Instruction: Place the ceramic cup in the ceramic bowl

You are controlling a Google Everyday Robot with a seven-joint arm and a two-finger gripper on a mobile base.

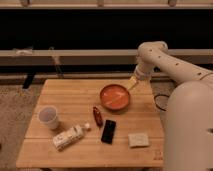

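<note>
The white ceramic cup [49,117] stands upright near the left edge of the wooden table [70,92]. The orange-red ceramic bowl [114,96] sits toward the back right of the table and holds nothing. My gripper [133,82] hangs just beyond the bowl's right rear rim, at the end of the white arm [160,59], far from the cup. Nothing shows in it.
A white rectangular bottle [68,137] lies on its side at the front left. A small red object [97,116] and a black phone [108,131] lie in the middle. A tan sponge [138,139] lies at the front right. My white body [189,130] stands at the table's right edge.
</note>
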